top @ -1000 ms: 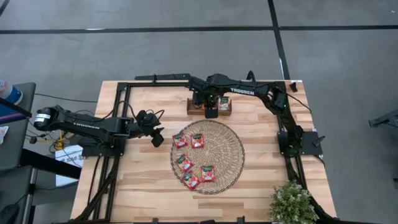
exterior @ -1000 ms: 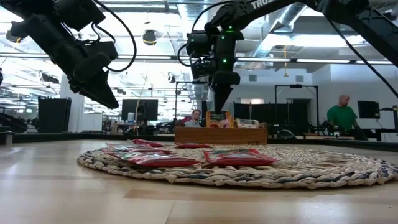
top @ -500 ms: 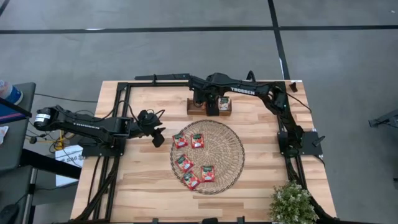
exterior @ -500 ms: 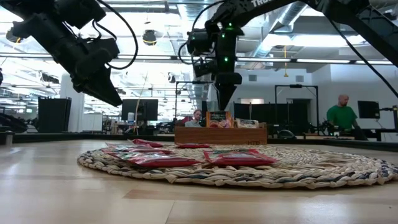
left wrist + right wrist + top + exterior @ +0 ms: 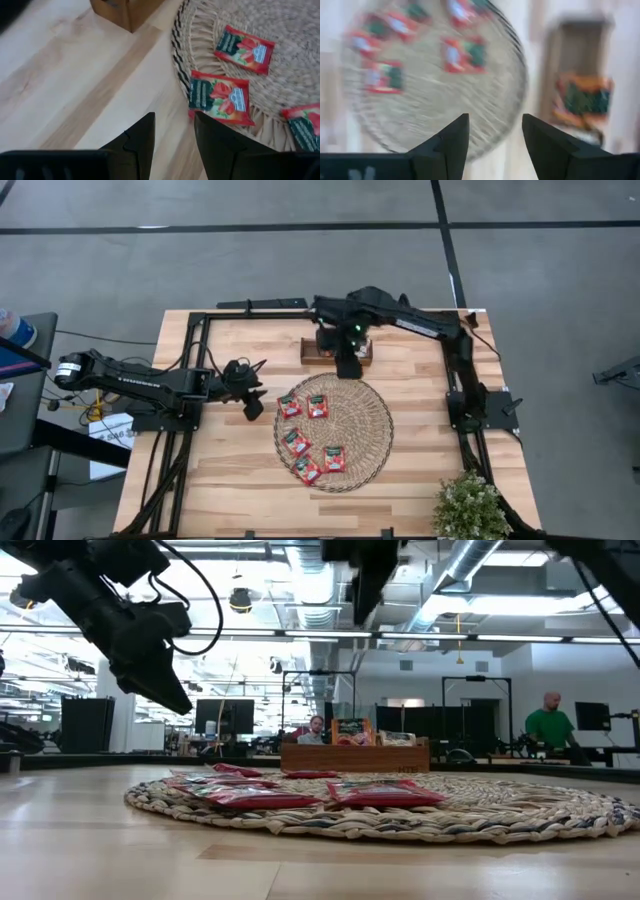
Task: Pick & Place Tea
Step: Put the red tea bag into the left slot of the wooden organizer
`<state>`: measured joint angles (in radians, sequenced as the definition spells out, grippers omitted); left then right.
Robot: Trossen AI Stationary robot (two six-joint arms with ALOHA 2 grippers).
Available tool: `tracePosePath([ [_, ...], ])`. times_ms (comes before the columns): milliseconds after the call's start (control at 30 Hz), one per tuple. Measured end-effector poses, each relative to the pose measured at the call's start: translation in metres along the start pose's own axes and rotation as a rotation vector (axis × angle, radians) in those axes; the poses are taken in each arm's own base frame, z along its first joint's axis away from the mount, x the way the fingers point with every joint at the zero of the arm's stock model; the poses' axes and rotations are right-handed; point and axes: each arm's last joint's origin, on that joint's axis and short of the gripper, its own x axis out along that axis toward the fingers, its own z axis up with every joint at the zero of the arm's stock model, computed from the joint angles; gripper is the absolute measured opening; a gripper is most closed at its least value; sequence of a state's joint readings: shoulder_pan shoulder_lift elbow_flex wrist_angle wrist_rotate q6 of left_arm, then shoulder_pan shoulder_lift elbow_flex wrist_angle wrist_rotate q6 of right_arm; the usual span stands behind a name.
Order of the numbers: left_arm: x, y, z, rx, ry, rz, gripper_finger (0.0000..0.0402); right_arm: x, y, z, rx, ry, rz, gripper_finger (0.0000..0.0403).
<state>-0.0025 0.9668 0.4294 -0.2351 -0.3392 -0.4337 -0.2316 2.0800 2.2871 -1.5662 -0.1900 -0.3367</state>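
Several red tea sachets [image 5: 318,406] lie flat on the round woven mat [image 5: 362,428]; three of them [image 5: 220,97] show in the left wrist view. More sachets [image 5: 350,730] stand upright in the brown wooden tray [image 5: 310,350] beyond the mat's far edge. My right gripper [image 5: 347,364] hangs high over the tray's near side, open and empty [image 5: 495,135]. My left gripper [image 5: 255,406] hovers above bare wood just left of the mat, open with nothing between its fingers [image 5: 174,135].
A potted plant [image 5: 470,505] stands at the table's near right corner. Bare wood [image 5: 230,470] lies left of the mat. In the room behind the table a person in green [image 5: 548,725] stands, and another [image 5: 316,728] sits.
My right gripper has risen steeply from the tray, almost out of the top of the low view, and shifted a little toward the mat. The sachet below it stays upright in the tray. My left gripper has kept still.
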Motion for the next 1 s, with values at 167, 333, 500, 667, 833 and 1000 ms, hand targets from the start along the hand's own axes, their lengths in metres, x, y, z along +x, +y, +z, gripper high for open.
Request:
tracePosePath([
  [167,0.0,0.0,-0.001,0.003,0.016,-0.013,0.0131,-0.008,0.046,0.0,-0.09,0.005,-0.009,0.016],
  [333,0.0,0.0,-0.001,0.003,0.02,-0.021,0.0131,-0.019,0.081,-0.011,-0.123,0.004,0.008,0.0145],
  [500,0.0,-0.001,-0.002,0.003,0.034,-0.039,0.0131,-0.024,0.091,-0.042,-0.087,0.06,-0.031,0.0126],
  [667,0.0,-0.002,-0.002,0.0,0.05,-0.072,0.0131,-0.038,0.087,-0.083,0.048,0.005,-0.05,0.0108],
  [833,0.0,-0.003,-0.002,-0.006,0.052,-0.098,0.0131,-0.047,0.089,-0.122,0.123,-0.183,-0.075,0.0103],
  [1000,-0.001,-0.007,0.003,-0.025,0.028,-0.189,0.0131,-0.036,0.095,-0.158,0.186,-0.356,-0.077,0.0103],
])
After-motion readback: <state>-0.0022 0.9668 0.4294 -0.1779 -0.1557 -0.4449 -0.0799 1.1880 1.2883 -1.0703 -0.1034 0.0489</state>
